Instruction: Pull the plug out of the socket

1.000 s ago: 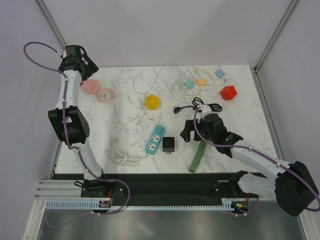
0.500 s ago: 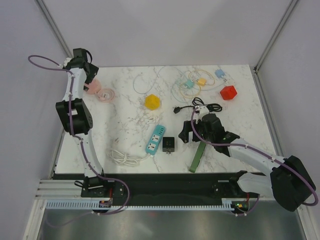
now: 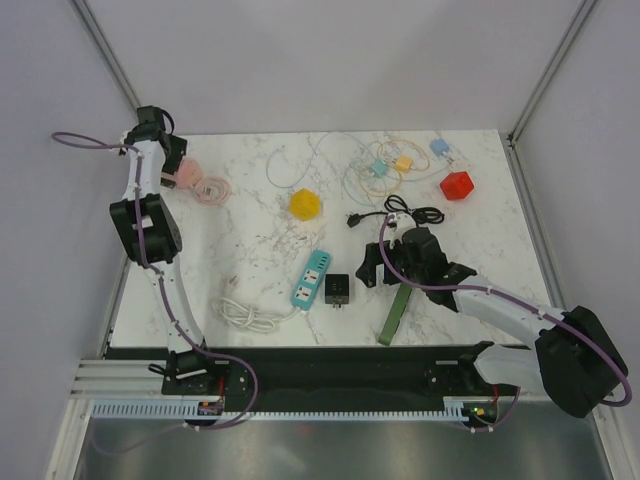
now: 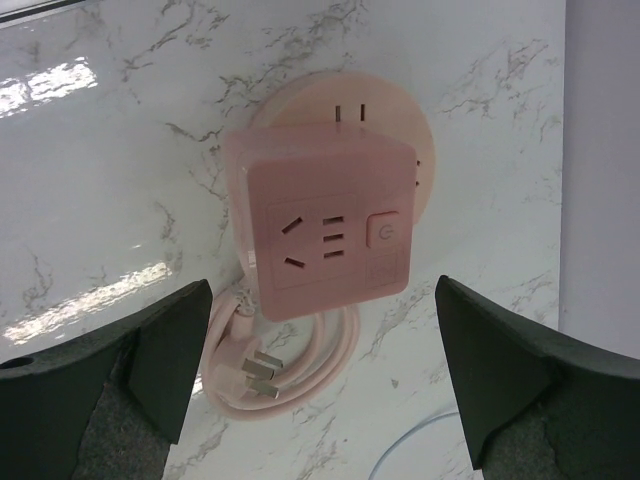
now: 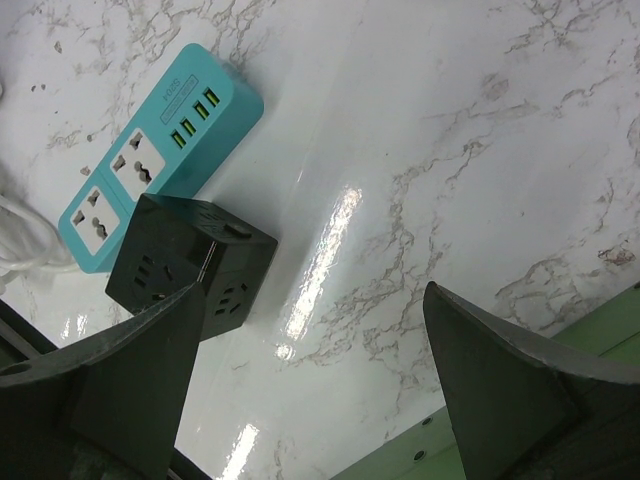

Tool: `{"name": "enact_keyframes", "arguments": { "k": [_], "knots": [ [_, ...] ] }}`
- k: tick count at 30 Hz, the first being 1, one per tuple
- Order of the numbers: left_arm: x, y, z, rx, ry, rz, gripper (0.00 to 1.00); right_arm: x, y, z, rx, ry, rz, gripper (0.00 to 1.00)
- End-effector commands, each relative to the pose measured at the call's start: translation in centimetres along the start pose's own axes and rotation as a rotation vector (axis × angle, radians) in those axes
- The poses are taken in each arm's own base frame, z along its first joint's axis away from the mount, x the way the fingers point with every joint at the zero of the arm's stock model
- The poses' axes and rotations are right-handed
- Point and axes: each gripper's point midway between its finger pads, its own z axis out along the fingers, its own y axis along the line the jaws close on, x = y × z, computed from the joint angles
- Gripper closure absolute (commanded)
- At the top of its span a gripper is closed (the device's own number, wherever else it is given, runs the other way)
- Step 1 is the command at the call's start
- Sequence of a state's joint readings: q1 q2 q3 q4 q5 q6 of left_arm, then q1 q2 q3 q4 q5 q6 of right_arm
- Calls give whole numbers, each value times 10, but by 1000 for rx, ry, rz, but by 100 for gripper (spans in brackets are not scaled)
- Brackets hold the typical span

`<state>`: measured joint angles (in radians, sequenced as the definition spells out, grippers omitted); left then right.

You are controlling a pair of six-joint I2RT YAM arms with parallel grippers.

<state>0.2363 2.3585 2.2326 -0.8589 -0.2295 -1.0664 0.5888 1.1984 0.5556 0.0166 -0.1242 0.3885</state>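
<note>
Marble tabletop between pale walls; left gripper gapes over pink socket, right gripper gapes near black cube.

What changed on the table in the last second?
The left gripper came down from higher up to hover over the pink socket, and that arm's elbow moved forward. Its jaws are open and grip nothing. The right gripper barely shifted and is open near the black cube. The sockets and teal strip stayed put.
</note>
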Motion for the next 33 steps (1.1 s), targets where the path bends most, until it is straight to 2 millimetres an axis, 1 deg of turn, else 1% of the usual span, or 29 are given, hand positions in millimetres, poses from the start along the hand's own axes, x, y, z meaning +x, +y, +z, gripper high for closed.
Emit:
{"name": "enact_keyframes", "arguments": {
  "k": [1,4,8,10,13,16,19,20,22,23,25,26,28,29,30,31,33],
  "knots": [
    [-7,-22,1,57,-11,-55,0,-12,4,2,-21,-41,-15,2],
    [-6,-21,13,46,-18,-62,0,-11,5,3,-29,-37,-13,2],
    [-10,-21,21,41,-35,-73,0,-10,3,5,-21,-32,-14,2],
    [-8,-17,24,28,-35,-73,0,-10,3,5,-16,-33,-13,2],
    [-5,-7,35,3,-17,-70,0,-9,1,6,-8,-30,-16,2],
    [-9,4,42,-22,-17,-75,0,-9,0,7,-4,-28,-18,2],
    [-13,7,42,-26,-24,-51,5,-9,-1,7,0,-29,-15,2],
    [-15,7,40,-23,-26,-37,10,-9,-1,7,-1,-28,-16,2],
    [-19,4,35,-5,-30,-27,17,-9,-1,7,1,-29,-16,2],
    [-21,3,33,3,-29,-15,32,-9,-1,7,-1,-30,-17,2],
    [-22,-3,26,39,-12,-12,47,-9,0,6,-2,-32,-18,2],
    [-22,-5,24,51,0,-10,63,-10,-1,6,0,-35,-17,2],
    [-17,-8,16,78,37,-13,77,-11,0,4,-1,-40,-18,2],
    [-16,-9,12,86,50,-13,91,-10,-1,4,4,-42,-18,2],
    [-7,-6,9,90,87,-10,98,-11,-1,3,4,-45,-16,2],
    [-10,-9,-3,111,89,-10,98,-12,-1,1,1,-52,-19,2],
    [-5,-9,-16,131,116,7,98,-12,0,0,0,-55,-19,2]
  ]
}}
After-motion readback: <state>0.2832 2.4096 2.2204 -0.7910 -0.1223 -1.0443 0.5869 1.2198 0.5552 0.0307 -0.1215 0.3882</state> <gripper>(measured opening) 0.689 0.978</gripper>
